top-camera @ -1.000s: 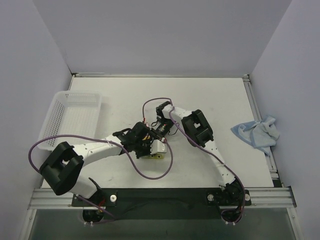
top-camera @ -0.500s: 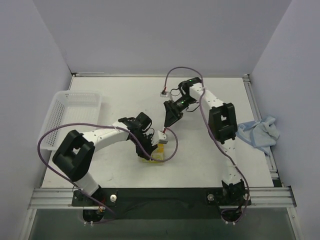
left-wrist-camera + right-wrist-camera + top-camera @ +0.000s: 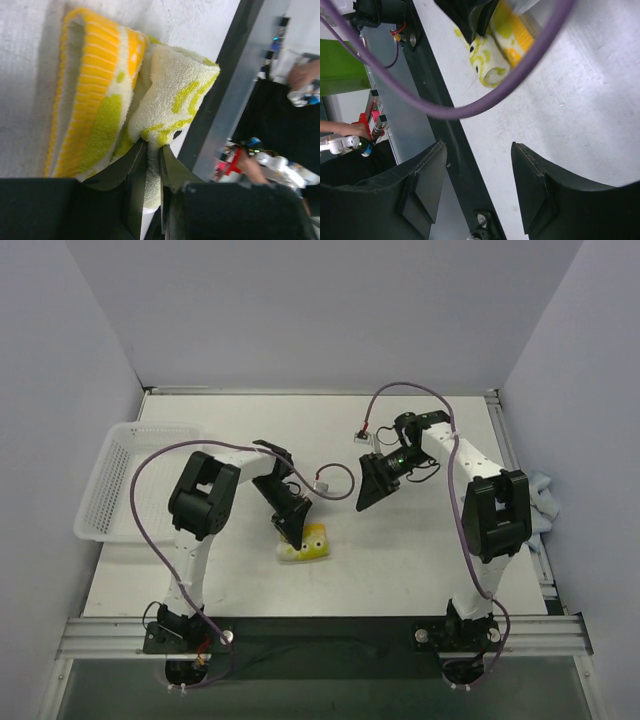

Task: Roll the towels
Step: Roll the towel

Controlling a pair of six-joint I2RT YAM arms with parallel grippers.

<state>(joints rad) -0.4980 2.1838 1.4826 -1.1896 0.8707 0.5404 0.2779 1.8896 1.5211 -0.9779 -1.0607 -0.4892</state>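
The cream-white towel (image 3: 308,545) with yellow and green prints lies rolled on the table near the front middle. My left gripper (image 3: 293,529) comes down on its left end and is shut on a fold of the towel (image 3: 170,100), the cloth squeezed between the two fingers of that gripper (image 3: 152,150). My right gripper (image 3: 368,496) hangs open above the table to the right of the roll, apart from it. From the right wrist the roll (image 3: 492,60) shows beyond the empty, open gripper (image 3: 479,146). The light blue towel (image 3: 543,505) lies crumpled at the right edge, mostly hidden behind my right arm.
A white mesh basket (image 3: 130,480) stands at the table's left edge. Purple cables loop above the table over both arms, one (image 3: 485,102) crossing the right wrist view. The table's metal front rail (image 3: 320,630) runs just in front of the roll.
My right gripper has let go, opened and pulled back up and to the right, away from the roll. My left arm has swung its elbow back while still gripping the cream towel.
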